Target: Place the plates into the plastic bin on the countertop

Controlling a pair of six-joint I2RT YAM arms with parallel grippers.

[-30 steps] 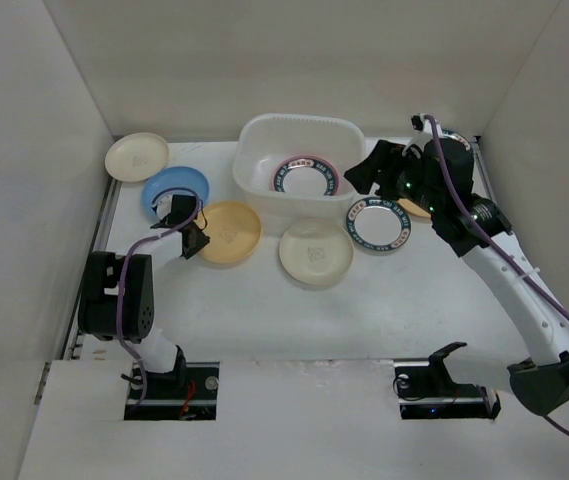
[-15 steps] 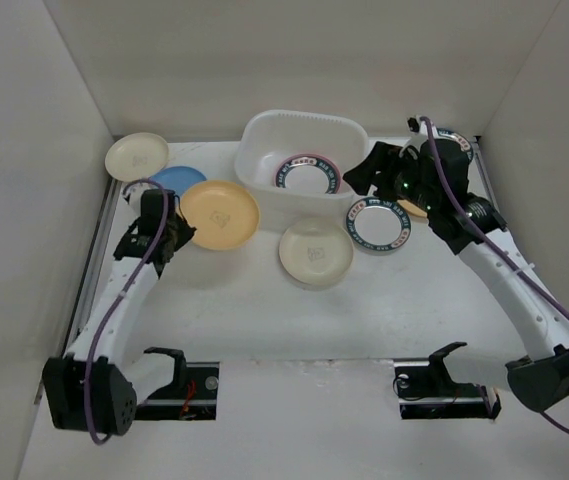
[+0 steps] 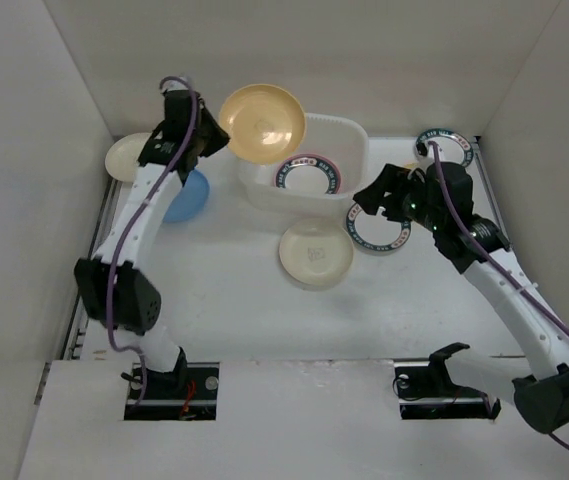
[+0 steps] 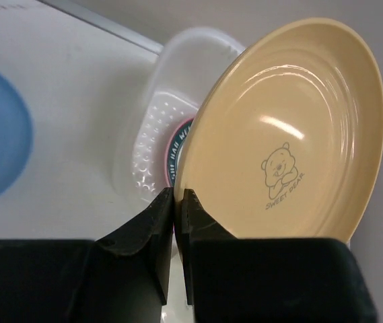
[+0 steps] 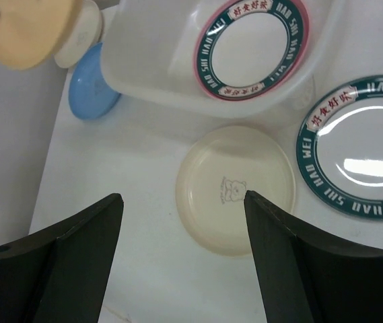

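Yellow-orange plate (image 3: 261, 123) pinched at rim by left gripper (image 4: 176, 196), tilted over plastic bin (image 5: 144, 67) at counter (image 3: 224, 300) far edge. Slip risked from thin edge grip. Right gripper (image 5: 181, 202) spread wide, empty.

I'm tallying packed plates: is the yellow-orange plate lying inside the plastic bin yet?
No, the left gripper holds the yellow-orange plate in the air by its rim; only a pink-rimmed plate lies in the plastic bin.

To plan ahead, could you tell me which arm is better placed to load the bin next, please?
Left: the left gripper is shut on the yellow plate, aloft by the plastic bin's rim. The right gripper hangs open, empty.
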